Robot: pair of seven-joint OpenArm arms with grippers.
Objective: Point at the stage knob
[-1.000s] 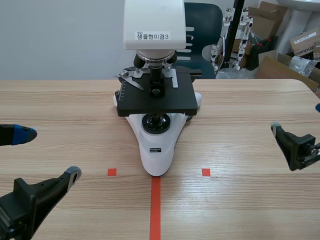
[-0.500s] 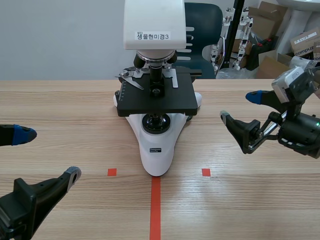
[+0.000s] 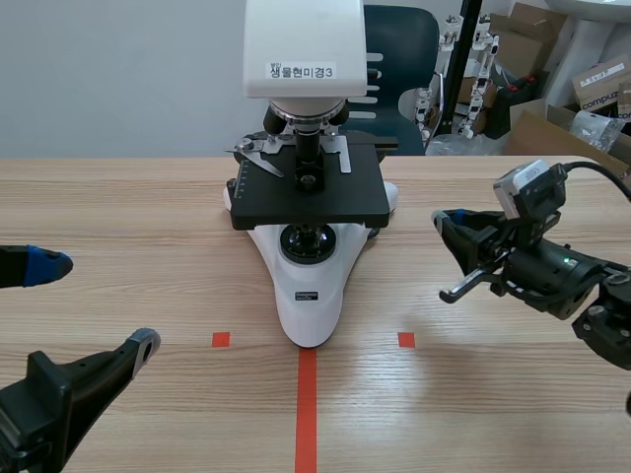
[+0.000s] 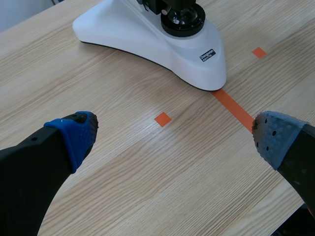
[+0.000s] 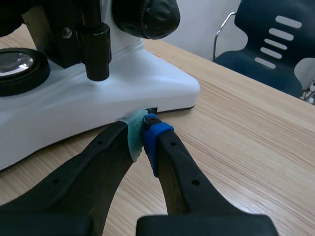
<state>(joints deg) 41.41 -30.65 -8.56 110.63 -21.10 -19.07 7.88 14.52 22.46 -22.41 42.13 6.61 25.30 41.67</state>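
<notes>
Currently, right gripper [image 5: 142, 133], fingers pressed together and empty, sits just beside the white-and-black microscope [image 5: 74, 105], near its black cylindrical stage knob [image 5: 96, 51]. Left gripper [image 4: 172, 135] spread wide, empty, before the microscope.

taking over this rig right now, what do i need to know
Left hand: open, holding nothing, well above the table on the near side of the microscope.
Right hand: shut on nothing, tips low and close to the white base on the microscope's right side; contact cannot be told.
Stage knob: the black vertical knob, above and ahead of the right hand's tips.
Done: right hand is shut as a pointer beside the base.
Left: tips aim at the base, not the knob; probably raise them toward it.
</notes>
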